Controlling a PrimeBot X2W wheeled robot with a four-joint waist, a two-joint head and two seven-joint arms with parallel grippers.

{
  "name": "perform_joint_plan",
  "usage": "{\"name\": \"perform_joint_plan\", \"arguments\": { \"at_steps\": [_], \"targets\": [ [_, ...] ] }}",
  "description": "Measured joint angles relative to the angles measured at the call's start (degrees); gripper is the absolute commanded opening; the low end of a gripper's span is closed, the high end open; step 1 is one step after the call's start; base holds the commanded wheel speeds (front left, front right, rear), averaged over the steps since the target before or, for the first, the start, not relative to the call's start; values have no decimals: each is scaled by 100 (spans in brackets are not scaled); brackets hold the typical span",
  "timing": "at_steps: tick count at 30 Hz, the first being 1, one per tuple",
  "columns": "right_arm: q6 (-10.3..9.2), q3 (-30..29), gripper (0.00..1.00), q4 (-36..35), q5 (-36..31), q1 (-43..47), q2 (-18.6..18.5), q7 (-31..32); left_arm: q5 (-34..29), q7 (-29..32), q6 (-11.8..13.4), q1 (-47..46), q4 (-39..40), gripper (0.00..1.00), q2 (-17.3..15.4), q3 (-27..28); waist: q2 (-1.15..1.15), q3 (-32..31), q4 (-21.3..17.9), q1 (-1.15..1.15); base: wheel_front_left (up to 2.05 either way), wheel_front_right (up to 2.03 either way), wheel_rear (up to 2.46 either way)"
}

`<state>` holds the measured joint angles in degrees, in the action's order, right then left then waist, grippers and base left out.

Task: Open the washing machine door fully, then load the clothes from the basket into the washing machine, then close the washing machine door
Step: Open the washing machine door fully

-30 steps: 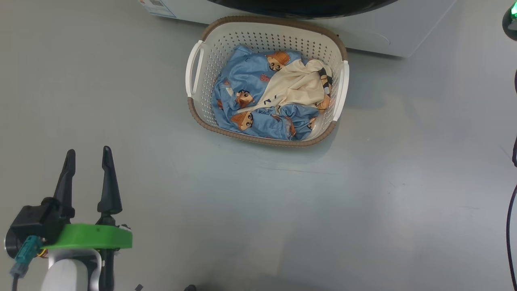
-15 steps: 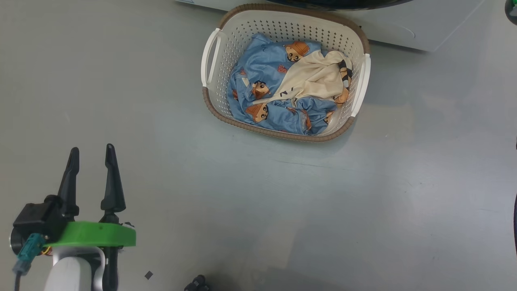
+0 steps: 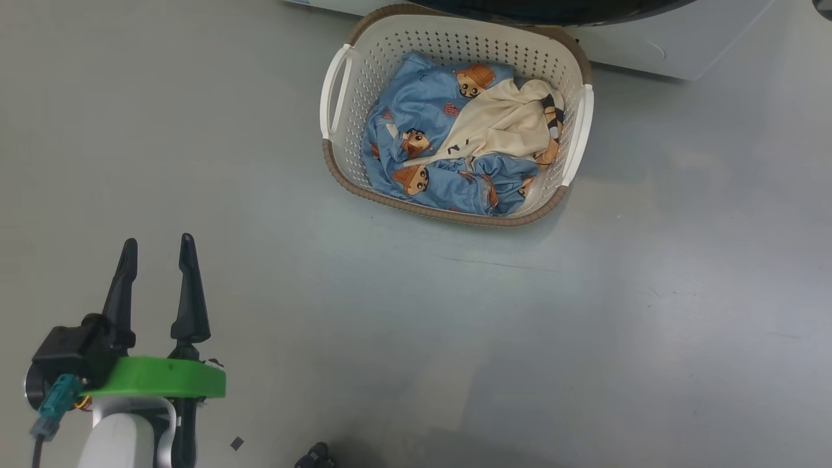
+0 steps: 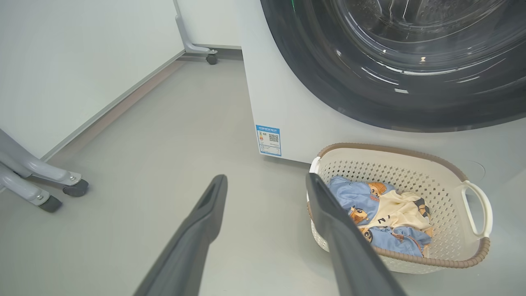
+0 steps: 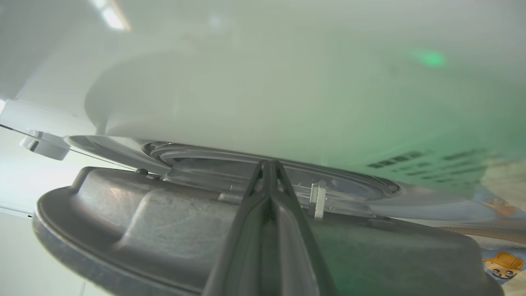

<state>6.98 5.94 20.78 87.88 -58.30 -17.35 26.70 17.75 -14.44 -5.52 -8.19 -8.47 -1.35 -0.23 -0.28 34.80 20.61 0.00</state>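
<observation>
Places left claw [image 3: 159, 240] nearest, low left in head view, over bare floor [image 3: 455, 338]; fingers spread wide, nothing between them. Sets basket [image 3: 455, 218] farther ahead on the floor, well apart from that claw, just before washer [image 3: 650, 45]. Keeps clothes [image 3: 442, 123] heaped inside basket: blue pieces beneath, cream piece on top. Carries door [image 4: 370, 102] above basket, black rim overhanging its far edge. Shows right claw [image 5: 269, 163] with fingers pressed together, empty, tips close to a grey moulded part [image 5: 123, 213]; contact not discernible.
</observation>
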Motion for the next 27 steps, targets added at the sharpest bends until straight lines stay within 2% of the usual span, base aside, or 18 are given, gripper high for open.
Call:
{"name": "perform_joint_plan", "arguments": {
  "at_steps": [5,14,27],
  "targets": [
    [1,245,0,-1,-38,-13,87,155,-4,0,1,-1,0,100,1,10,0,-21,-112,0,0,0,0],
    [1,827,0,-31,-38,55,490,498,-9,0,9,-51,-1,100,1,125,0,-137,-380,0,0,0,0],
    [1,1495,0,-339,34,813,918,837,151,0,37,-175,-191,100,0,115,0,-665,-660,0,0,0,0]
  ]
}}
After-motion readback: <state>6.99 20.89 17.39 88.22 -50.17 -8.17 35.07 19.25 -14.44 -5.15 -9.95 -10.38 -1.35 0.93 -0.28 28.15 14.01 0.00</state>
